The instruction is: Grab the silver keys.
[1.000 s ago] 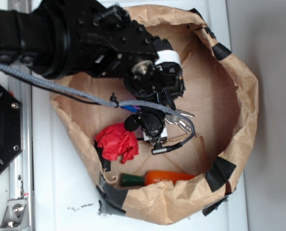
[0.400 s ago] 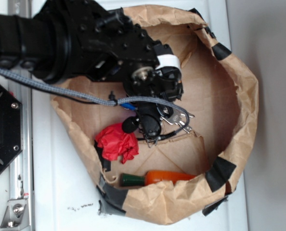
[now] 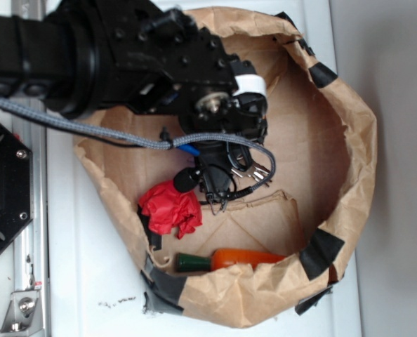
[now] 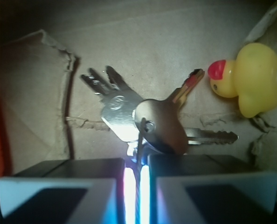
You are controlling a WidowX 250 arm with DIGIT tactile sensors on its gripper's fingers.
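The silver keys (image 4: 148, 123) fan out from an oval silver fob, over the brown paper floor of the bag. Their ring runs down into the narrow slit between my two dark fingers. My gripper (image 4: 137, 163) is shut on that ring. In the exterior view the keys (image 3: 253, 168) show just right of my gripper (image 3: 219, 184), partly behind the grey cable, near the middle of the bag. The arm hides most of the fingers there.
A yellow rubber duck (image 4: 252, 79) sits to the right of the keys. A crumpled red cloth (image 3: 170, 208) and an orange object with a green end (image 3: 240, 258) lie along the bag's near wall. The rolled brown paper bag (image 3: 359, 140) rings everything.
The keys have shifted left and up with my gripper, drawn in under the cable loop. The arm has moved slightly toward the bag's far side.
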